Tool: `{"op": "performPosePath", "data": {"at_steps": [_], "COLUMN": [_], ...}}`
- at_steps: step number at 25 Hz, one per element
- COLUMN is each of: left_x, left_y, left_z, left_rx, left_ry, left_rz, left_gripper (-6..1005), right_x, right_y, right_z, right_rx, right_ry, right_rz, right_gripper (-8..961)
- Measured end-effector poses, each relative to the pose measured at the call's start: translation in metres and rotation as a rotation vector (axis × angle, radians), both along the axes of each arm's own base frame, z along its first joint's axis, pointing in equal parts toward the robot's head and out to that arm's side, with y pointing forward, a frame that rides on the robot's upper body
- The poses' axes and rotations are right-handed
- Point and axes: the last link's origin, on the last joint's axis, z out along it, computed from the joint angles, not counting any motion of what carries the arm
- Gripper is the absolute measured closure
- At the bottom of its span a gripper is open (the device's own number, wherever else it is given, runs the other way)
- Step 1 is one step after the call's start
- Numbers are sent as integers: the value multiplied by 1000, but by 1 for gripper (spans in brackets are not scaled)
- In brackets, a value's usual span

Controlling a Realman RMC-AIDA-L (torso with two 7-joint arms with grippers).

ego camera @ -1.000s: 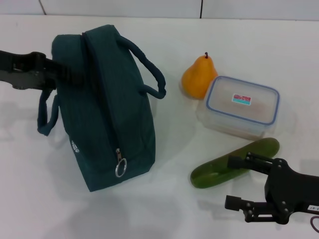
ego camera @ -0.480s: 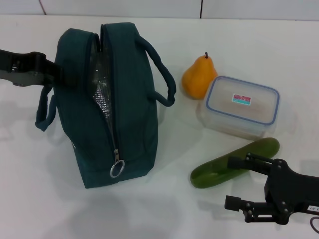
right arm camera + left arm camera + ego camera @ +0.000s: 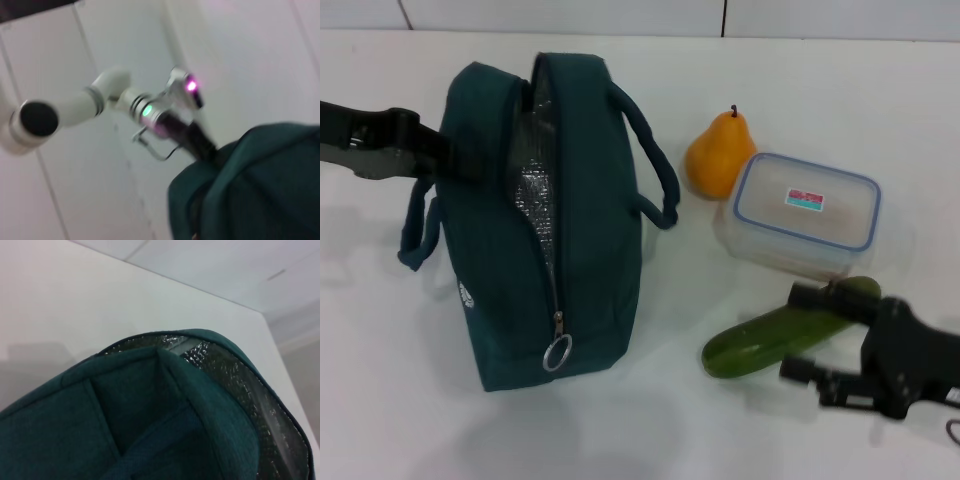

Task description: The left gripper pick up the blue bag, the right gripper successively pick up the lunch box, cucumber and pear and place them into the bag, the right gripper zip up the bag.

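Note:
The blue bag (image 3: 588,235) stands at the left of the table, its zipper parted so that silver foil lining shows; the ring pull (image 3: 557,352) hangs at the near end. My left gripper (image 3: 448,160) reaches in from the left and is shut on the bag's left side by a loop handle. The left wrist view shows the bag (image 3: 150,415) close up. The pear (image 3: 718,155) stands behind the lunch box (image 3: 807,215). The cucumber (image 3: 770,340) lies in front of the box. My right gripper (image 3: 805,333) is open at the cucumber's right end, holding nothing.
A white table (image 3: 820,90) carries everything, with a tiled wall edge behind it. In the right wrist view the left arm (image 3: 150,110) shows beyond the bag (image 3: 260,185). Bare tabletop lies in front of the bag and between bag and fruit.
The bag's mouth has opened wider, showing the foil. My right gripper has shifted slightly away from me, toward the cucumber's end and the lunch box.

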Motion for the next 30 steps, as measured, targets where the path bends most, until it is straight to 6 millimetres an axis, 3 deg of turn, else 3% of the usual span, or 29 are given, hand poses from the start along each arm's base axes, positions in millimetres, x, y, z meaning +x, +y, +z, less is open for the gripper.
{"op": "performPosePath", "data": {"at_steps": [8,16,24,30], "left_x": [8,9,9,9], "left_y": [-3,-3,-3,-3], "left_z": [-1,1,1,1], "left_rx": [-11,-3,-2,-1], "left_ry": [-59,-92,-93,-94], "left_rz": [-19,-23,-24,-26], "left_gripper": [958,958,958,957], "right_x": [8,38,76,80], "right_y": [-2,-5,2,8], "right_z": [24,44,46,39], "right_rx": [144,116,-2,-86], "right_ry": [269,515,556,559], "right_rz": [-240,-623,-961,-1052], "right_gripper": [172,178,183,188]}}
